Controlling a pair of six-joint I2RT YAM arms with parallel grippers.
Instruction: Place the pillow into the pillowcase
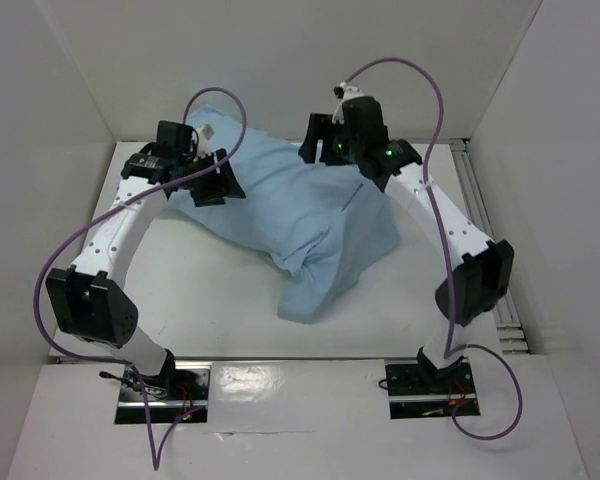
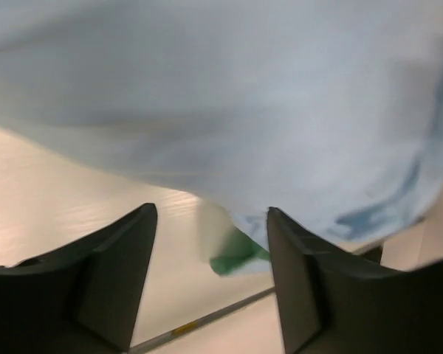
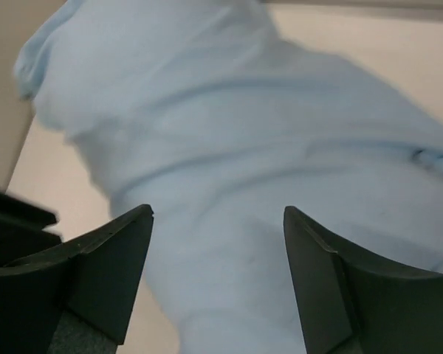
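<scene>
Note that the left gripper [image 2: 210, 217] and right gripper [image 3: 218, 221] both hang released above the pillowcase [image 1: 300, 215], probably positioned to pull cloth over the pillow.

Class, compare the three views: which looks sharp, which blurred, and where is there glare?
Top external: sharp, evenly lit, with glare on the table between the arm bases. Left wrist: pillowcase smeared and soft. Right wrist: pillowcase mildly soft, no glare.
</scene>
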